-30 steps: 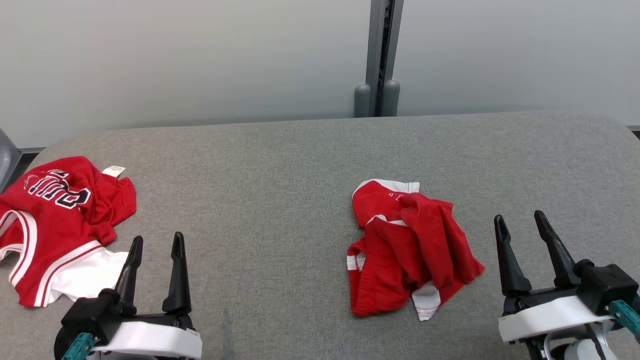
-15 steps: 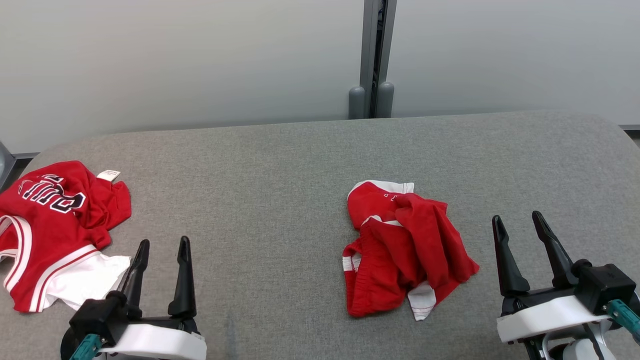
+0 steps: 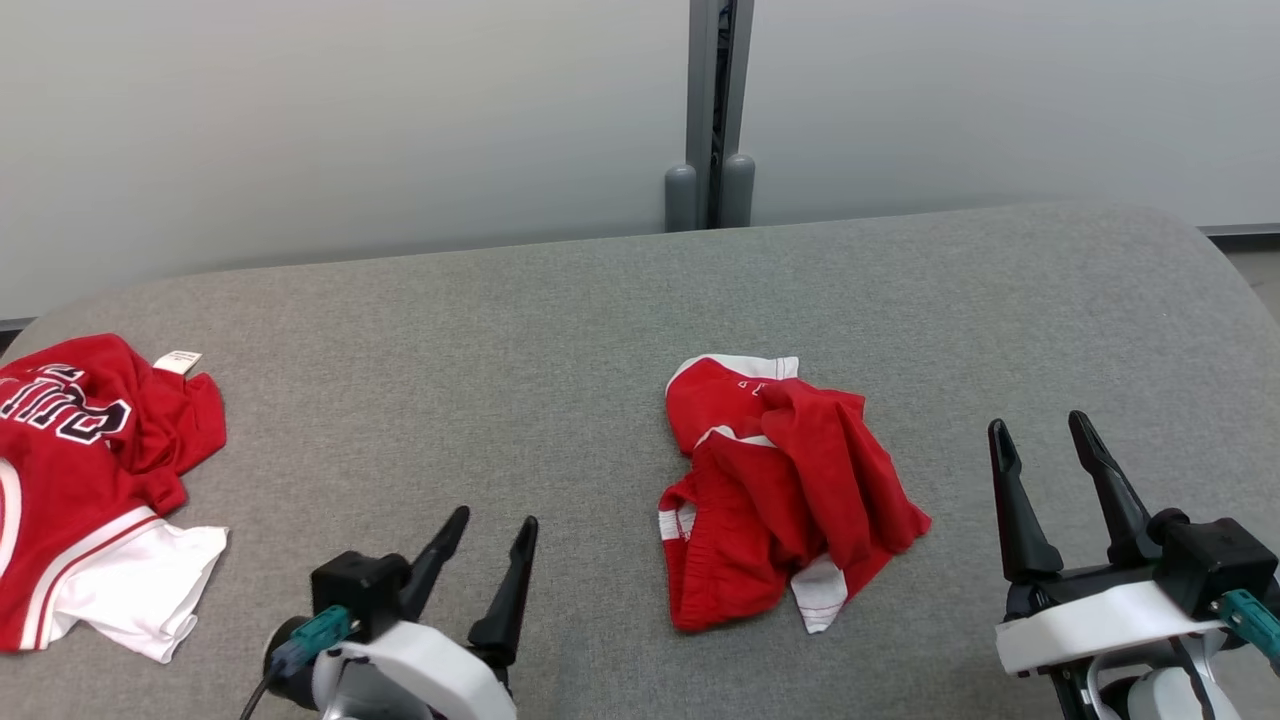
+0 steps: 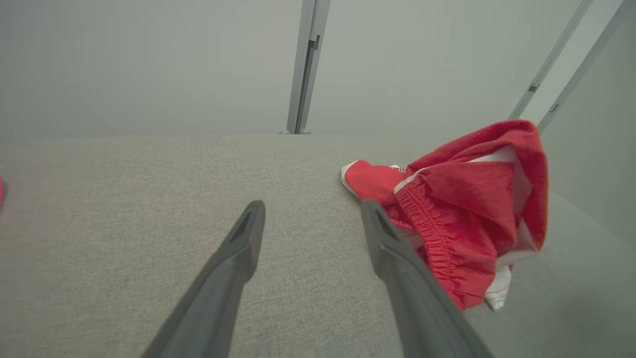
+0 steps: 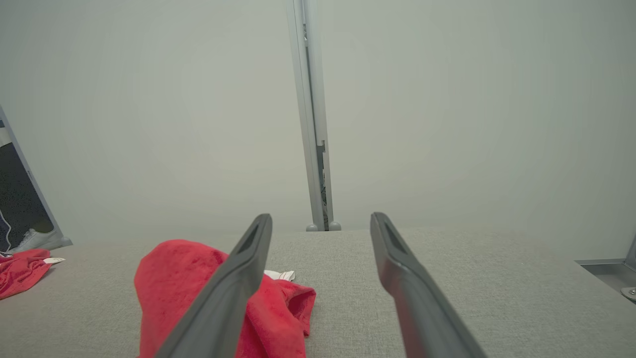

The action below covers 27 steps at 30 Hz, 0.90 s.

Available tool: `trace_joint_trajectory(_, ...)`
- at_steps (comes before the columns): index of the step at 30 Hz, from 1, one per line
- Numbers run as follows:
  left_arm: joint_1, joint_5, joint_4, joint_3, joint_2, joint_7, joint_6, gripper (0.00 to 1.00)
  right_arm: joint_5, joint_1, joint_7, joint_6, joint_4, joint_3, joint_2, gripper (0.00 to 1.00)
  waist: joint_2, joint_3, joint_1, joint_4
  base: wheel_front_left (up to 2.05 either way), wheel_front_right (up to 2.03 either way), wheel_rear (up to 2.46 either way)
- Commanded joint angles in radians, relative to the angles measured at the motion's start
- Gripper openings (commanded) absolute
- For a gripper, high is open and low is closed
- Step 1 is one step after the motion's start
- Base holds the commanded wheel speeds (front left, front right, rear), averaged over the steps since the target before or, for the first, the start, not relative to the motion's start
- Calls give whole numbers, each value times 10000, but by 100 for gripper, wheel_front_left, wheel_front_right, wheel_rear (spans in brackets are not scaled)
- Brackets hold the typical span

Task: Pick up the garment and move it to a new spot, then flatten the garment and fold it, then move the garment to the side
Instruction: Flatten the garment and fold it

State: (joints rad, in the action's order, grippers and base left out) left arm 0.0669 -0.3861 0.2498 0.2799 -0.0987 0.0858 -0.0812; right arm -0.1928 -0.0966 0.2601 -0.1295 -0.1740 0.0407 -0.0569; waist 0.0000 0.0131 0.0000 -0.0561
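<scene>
grey surface (image 3: 450, 330) open between red shorts (image 3: 790, 490) and jersey (image 3: 80, 470)

The shorts (image 3: 785, 490) are lying on the table (image 3: 500, 330), a bit right of the middle. The shirt (image 3: 80, 480) is lying on the table too, far off at the left edge. The left gripper (image 3: 495, 518) is hanging at the front, between the shirt and the shorts. The right gripper (image 3: 1038, 424) is hanging to the right of the shorts. A post (image 3: 710, 110) is standing behind the table, by the wall (image 3: 300, 120).
</scene>
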Motion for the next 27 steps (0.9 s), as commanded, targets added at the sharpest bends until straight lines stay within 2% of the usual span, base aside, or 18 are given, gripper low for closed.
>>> trace_joint_trajectory(1, 230, -146, 142, 156, 15, -275, -110, 100, -51, -118, 45, -23, 10, -13, -29, 100, 0, 31, 0, -106, 0, 0, 0)
trace_joint_trajectory(5, 560, -651, 717, 940, 68, -1468, -384, 100, -65, -218, 45, -23, -8, 6, -38, 100, 0, 117, 0, -360, 0, 0, 0)
trace_joint_trajectory(11, 1112, -1568, 1346, 1932, 62, -2715, -494, 100, -101, -428, 44, -23, -35, 36, -60, 100, 0, 349, 0, -773, 0, 0, 0)
trace_joint_trajectory(18, 1744, -2532, 1479, 2993, -202, -3396, -510, 100, -172, -632, 45, -23, -10, 32, -87, 100, 0, 699, 0, -1122, 0, 0, 0)
trace_joint_trajectory(24, 2224, -3137, 1704, 3673, -411, -3446, -502, 100, -179, -716, 45, -23, 11, -48, -69, 100, 0, 903, 0, -1289, 0, 0, 0)
trace_joint_trajectory(25, 2299, -3229, 1727, 3759, -445, -3405, -502, 80, -181, -718, 45, -23, 20, -70, -65, 100, 0, 924, 0, -1290, 0, 0, 0)
trace_joint_trajectory(26, 2369, -3297, 1737, 3824, -478, -3377, -503, 44, -181, -716, 45, -23, 29, -89, -59, 100, 0, 944, 0, -1285, 0, 0, 0)
trace_joint_trajectory(27, 2408, -3359, 1748, 3907, -525, -3326, -503, 28, -174, -711, 45, -23, 34, -107, -52, 100, 0, 957, 0, -1273, 0, 0, 0)
